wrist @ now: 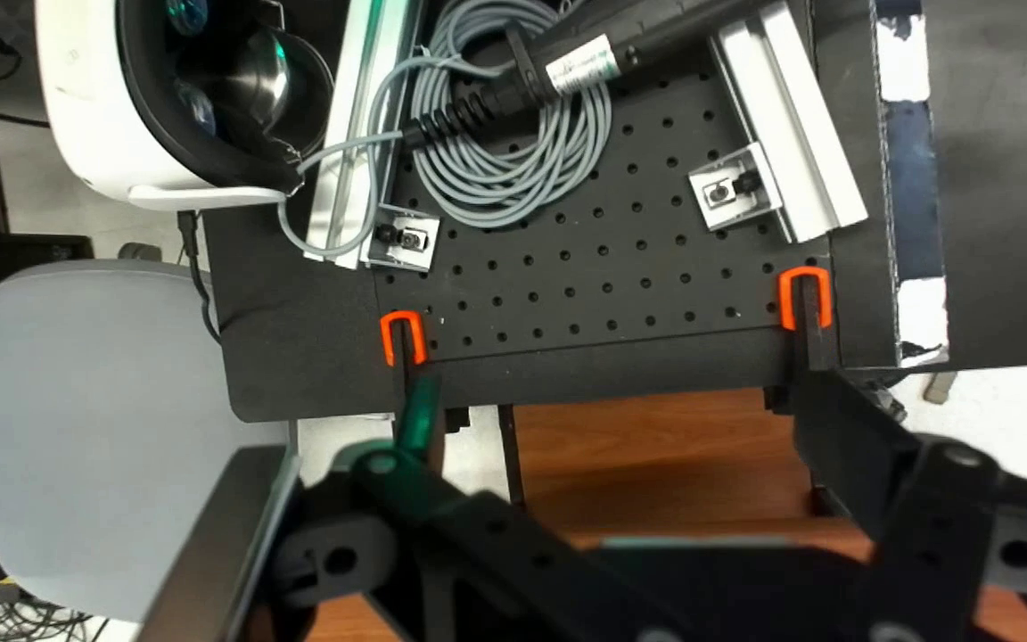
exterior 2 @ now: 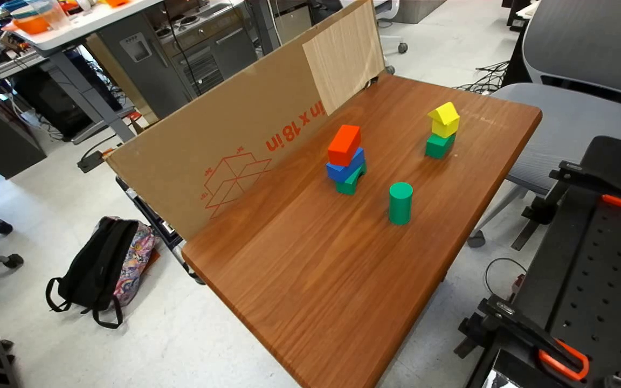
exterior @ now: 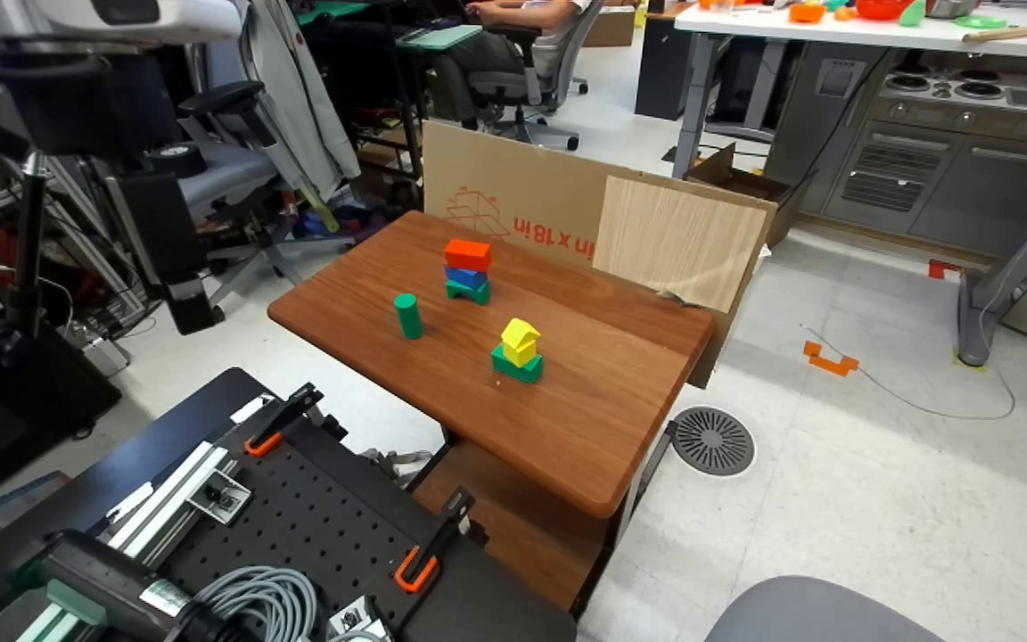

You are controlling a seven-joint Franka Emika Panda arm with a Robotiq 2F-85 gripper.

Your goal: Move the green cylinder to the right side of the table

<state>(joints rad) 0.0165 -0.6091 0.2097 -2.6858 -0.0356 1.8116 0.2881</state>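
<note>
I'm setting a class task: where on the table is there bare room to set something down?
In an exterior view, the table has bare patches from the cylinder to the near end, and from the yellow-topped stack to the far end. Crowded: between the cylinder and red-topped stack.

A green cylinder (exterior 2: 400, 203) stands upright on a reddish-brown wooden table (exterior 2: 299, 302) before me, near a red block (exterior 2: 344, 144) stacked on a blue block (exterior 2: 343, 171) and a green arch (exterior 2: 348, 187). Farther off, a yellow roof-shaped block (exterior 2: 444, 113) tops a yellow cube (exterior 2: 446, 128) over a green block (exterior 2: 439, 146). Red-printed cardboard (exterior 2: 235, 129) stands along one table edge, a pale wood-grain sheet (exterior 2: 343, 59) against it. A black backpack (exterior 2: 100, 261) rests on the floor (exterior 2: 197, 334); across the table from it, a gray chair (exterior 2: 569, 110) stands near a black perforated board (exterior 2: 612, 258) with two orange-tipped clamps (exterior 2: 532, 331).
</note>
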